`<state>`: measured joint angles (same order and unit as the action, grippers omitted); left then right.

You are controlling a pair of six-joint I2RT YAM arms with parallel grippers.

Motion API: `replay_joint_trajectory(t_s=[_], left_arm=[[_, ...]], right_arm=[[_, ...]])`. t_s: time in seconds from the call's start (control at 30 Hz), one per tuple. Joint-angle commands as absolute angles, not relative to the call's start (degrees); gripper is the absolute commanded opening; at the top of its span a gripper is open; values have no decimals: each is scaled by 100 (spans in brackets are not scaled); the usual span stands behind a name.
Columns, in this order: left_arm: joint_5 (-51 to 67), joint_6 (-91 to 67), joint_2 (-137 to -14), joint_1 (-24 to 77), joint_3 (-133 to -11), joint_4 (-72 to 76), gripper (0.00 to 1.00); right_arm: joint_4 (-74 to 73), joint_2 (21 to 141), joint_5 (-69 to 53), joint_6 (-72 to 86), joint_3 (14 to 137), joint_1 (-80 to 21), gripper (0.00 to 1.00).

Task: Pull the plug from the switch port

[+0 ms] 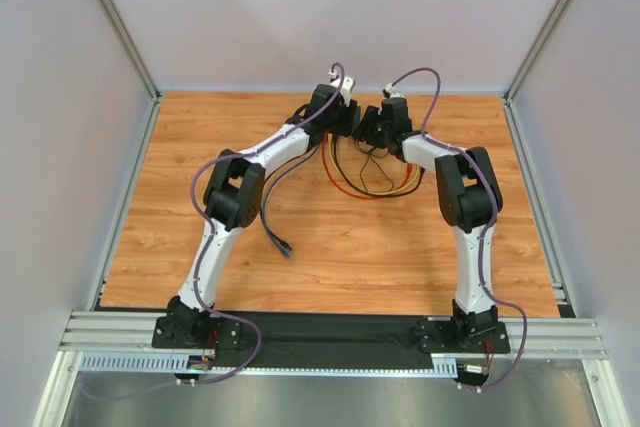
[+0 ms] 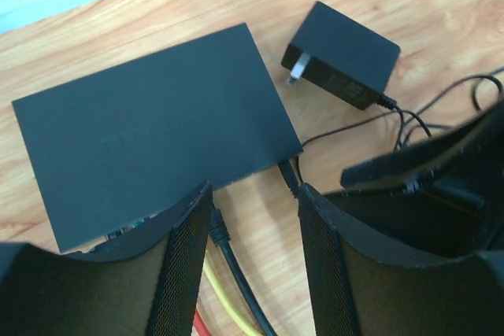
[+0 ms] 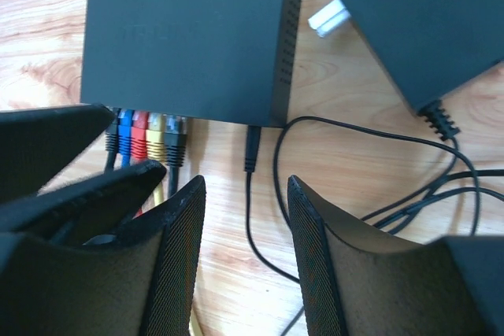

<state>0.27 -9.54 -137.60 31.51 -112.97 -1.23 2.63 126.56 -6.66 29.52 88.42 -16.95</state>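
The switch [image 3: 185,37] is a flat black box lying on the wooden table. Several plugs [image 3: 146,138] sit in a row in its near side: black, blue, red, yellow, black. A black barrel plug [image 3: 252,147] with a thin wire is plugged in beside them. My right gripper [image 3: 240,186] is open just short of that barrel plug, its fingers either side of the thin wire without touching it. My left gripper [image 2: 253,194] is open at the switch [image 2: 157,131] edge, a black cable plug [image 2: 216,226] beside its left finger. In the top view both grippers [image 1: 345,117] [image 1: 368,127] cover the switch.
A smaller black power adapter [image 3: 417,21] with metal prongs lies right of the switch, its thin wire looping over the table. Red and yellow cables [image 1: 345,182] trail toward the front. A loose purple cable end [image 1: 280,242] lies mid-table. Grey walls enclose the table.
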Motion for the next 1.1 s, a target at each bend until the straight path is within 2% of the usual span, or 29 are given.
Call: replay_joint_trajectory(t_s=[0.0,0.07,0.13,0.33,0.57,0.73,1.07], left_arm=[[-492,-826,-13956,3129,-12302,-1456,56],[-650,-922,-14159,3129,-12759,-1922,56],[-737,-975,-14203,3129,-12788,-1977,56],[-721,-1467,-14387,3067,-13139,-2434,53],[-352,-1906,-14511,2971,-13148,-2390,53],[34,-2522,-14598,2786,-13157,-2540,45],[26,-2759,-14572,2777,-12964,-2392,45]], right_arm=[[395,12639,-606,2935,8798,-1617,48],[396,12691,-703,2979,8824,-1608,48],[404,12718,-765,3014,8842,-1600,45],[387,12770,-861,3058,8894,-1600,45],[150,12981,-1134,3243,9167,-1600,45],[123,13086,-1274,3313,9228,-1600,45],[79,13201,-1354,3357,9351,-1600,45]])
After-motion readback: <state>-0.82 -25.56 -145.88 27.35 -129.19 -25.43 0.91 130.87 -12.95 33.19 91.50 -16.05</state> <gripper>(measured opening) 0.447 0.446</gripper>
